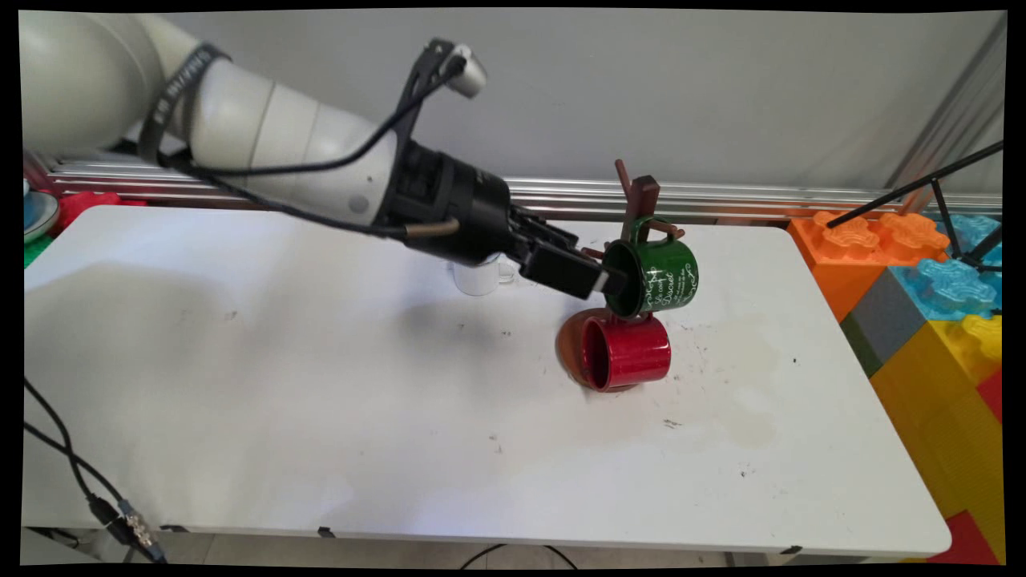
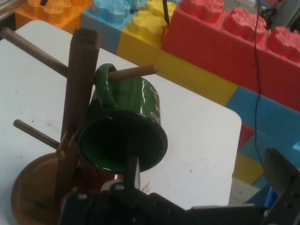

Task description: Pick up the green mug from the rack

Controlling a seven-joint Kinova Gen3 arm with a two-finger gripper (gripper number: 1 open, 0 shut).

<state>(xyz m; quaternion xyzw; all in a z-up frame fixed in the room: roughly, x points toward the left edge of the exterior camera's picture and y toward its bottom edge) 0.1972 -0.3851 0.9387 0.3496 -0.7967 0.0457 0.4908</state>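
Note:
A green mug (image 1: 661,276) hangs by its handle from a peg of the brown wooden mug tree (image 1: 641,196), its mouth turned towards my hand. My gripper (image 1: 603,280) is open right at that mouth. In the hand view one finger (image 2: 132,171) lies against the lower rim of the green mug (image 2: 126,126), while the other finger (image 2: 281,171) stands far off to the right, clear of it. A red mug (image 1: 629,351) sits lower on the tree, above its round base (image 1: 567,344). A white mug (image 1: 479,279) stands on the table behind my wrist, partly hidden.
Large toy building blocks (image 1: 922,280) in orange, blue, yellow and red are stacked along the table's right end. A black tripod leg (image 1: 922,186) slants over them. Black cables (image 1: 80,481) hang at the front left corner.

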